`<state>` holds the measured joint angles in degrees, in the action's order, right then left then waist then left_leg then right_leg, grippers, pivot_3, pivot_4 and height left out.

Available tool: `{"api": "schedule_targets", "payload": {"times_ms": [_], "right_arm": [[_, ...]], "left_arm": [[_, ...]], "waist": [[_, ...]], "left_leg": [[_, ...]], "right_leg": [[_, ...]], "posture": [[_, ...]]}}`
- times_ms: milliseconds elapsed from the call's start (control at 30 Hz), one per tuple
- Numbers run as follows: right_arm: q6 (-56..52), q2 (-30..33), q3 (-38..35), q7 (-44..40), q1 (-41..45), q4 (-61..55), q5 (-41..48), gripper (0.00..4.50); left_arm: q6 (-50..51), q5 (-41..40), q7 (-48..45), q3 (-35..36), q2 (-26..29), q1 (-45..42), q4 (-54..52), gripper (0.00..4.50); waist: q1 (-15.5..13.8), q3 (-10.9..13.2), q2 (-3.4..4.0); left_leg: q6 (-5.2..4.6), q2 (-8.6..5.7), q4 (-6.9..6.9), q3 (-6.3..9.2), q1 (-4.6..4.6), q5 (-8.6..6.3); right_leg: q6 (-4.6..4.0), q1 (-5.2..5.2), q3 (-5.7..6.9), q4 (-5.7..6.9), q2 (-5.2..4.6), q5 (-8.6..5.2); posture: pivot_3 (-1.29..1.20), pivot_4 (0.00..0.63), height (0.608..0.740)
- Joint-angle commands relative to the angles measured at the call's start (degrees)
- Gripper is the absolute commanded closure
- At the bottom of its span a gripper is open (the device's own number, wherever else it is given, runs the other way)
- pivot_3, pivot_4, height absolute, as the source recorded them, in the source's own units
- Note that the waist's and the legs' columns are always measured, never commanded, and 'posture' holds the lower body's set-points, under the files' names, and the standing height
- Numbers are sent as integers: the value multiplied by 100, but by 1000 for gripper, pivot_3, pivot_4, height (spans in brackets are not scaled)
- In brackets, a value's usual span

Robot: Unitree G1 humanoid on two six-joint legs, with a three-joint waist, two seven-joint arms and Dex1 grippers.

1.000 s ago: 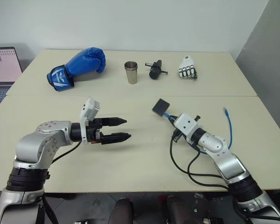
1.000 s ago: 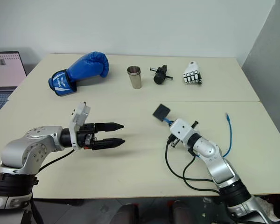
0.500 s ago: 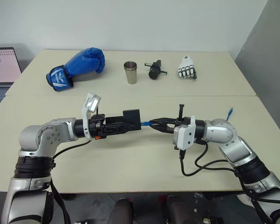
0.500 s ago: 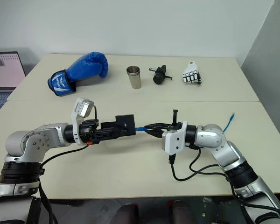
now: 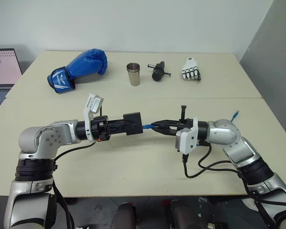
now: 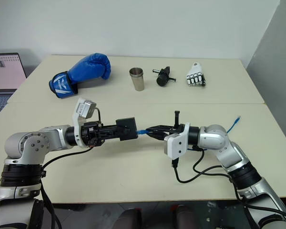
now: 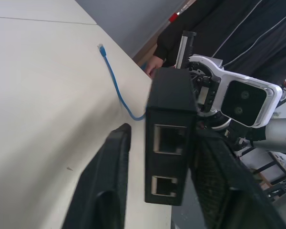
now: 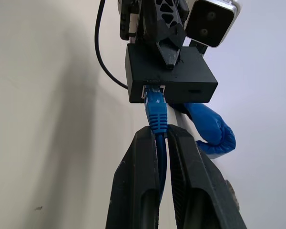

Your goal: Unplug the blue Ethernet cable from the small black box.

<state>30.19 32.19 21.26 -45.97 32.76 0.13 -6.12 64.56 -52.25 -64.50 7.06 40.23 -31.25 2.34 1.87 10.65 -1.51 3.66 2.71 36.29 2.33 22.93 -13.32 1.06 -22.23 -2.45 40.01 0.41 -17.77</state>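
Newly airborne small black box (image 5: 132, 123), plug (image 8: 156, 107) seated

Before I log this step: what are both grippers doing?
Left gripper: closing on the small black box.
Right gripper: shut on the blue Ethernet cable, still plugged in.

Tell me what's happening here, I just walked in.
The robot is closing its left tool on the small black box above the table, while its right tool pinches the blue Ethernet cable just behind the plug. The plug is still seated in the box, so the unplugging isn't done yet.
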Motion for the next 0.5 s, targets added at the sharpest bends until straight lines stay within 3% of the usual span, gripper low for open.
{"api": "schedule_targets", "payload": {"times_ms": [33,67,267,333,500], "right_arm": [[165,-35,-209,93,158,-90,-45,4462],[173,-38,-207,95,158,-80,-58,4462],[170,21,-145,-42,96,-162,-64,4463],[90,56,-134,-147,53,-264,43,3758],[-371,231,-140,-533,-122,-731,439,2582]], "left_arm": [[8,-131,-1,154,10,-96,-71,3512],[-1,-131,1,140,9,-99,-64,3695],[-51,-96,-11,65,-19,-143,-24,3719],[-101,-44,-59,6,-11,-165,-2,3719],[-400,215,-336,-249,63,-215,30,3719]], "waist": [[0,0,0],[0,0,0],[0,0,0],[-1,0,0],[-4,0,0]], "left_leg": [[0,0,0,0,0,0],[0,0,0,0,0,0],[0,0,0,0,0,0],[1,0,0,0,0,0],[1,-1,1,0,0,0]], "right_leg": [[0,0,0,0,0,0],[0,0,0,0,0,0],[0,0,0,0,0,0],[0,0,0,0,0,0],[0,0,-1,0,-1,0]], "posture": [[0,150,740],[0,150,740],[0,150,740],[0,150,740],[0,150,740]]}}
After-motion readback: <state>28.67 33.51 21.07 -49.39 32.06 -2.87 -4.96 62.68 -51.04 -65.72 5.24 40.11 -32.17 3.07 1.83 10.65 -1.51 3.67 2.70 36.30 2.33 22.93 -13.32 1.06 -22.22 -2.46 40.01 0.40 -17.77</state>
